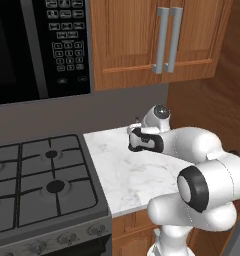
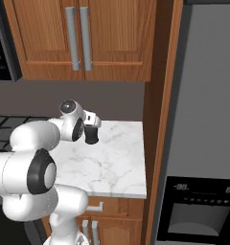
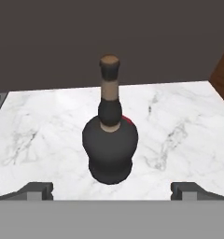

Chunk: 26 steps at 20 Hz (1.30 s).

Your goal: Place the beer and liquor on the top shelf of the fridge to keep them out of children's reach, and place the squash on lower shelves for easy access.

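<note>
The liquor is a squat black bottle with a thin neck and a stopper, standing upright on the white marble counter. My gripper is open, its two fingertips spread wide at either side, just short of the bottle and touching nothing. In the right base view the hand hovers in front of the liquor near the back wall. The grey fridge stands to the right with its black dispenser panel, and its shelves are hidden. The beer and the squash are out of view.
A gas stove adjoins the counter on the left, under a black microwave. Wooden wall cabinets hang above. A tall wooden panel separates the counter from the fridge.
</note>
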### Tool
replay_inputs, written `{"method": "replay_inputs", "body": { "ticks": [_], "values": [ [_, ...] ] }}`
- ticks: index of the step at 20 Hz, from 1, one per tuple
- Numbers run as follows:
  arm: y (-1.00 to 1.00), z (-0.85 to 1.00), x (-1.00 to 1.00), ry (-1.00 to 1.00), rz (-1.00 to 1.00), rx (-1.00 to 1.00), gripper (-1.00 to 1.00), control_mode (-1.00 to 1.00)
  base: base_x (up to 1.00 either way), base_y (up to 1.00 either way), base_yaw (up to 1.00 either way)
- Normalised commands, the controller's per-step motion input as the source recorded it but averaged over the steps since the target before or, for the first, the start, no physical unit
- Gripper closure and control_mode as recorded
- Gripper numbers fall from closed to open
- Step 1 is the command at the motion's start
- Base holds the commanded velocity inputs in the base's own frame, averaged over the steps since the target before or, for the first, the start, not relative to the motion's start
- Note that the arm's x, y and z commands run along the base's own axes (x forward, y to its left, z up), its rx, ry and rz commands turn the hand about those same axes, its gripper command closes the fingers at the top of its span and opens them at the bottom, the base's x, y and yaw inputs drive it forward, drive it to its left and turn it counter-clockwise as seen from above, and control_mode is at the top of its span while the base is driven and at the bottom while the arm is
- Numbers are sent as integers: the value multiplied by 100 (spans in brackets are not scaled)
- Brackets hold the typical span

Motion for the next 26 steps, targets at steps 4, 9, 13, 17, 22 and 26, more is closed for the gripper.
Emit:
{"method": "replay_inputs", "body": {
  "ticks": [4, 9, 13, 17, 22, 26],
  "values": [
    [0, -5, 26, 4, 0, 0, -100, -100, 0, 0, 0],
    [0, -13, 25, 2, 0, 0, -100, -100, 0, 0, 0],
    [0, -20, 19, 0, 0, 0, -100, -100, 0, 0, 0],
    [2, -15, 20, 0, 0, 0, -100, -100, 0, 0, 0],
    [0, -15, 22, 0, 0, 0, -100, -100, 0, 0, 0],
    [3, -10, 19, 0, 0, 0, -100, -100, 0, 0, 0]
  ]
}}
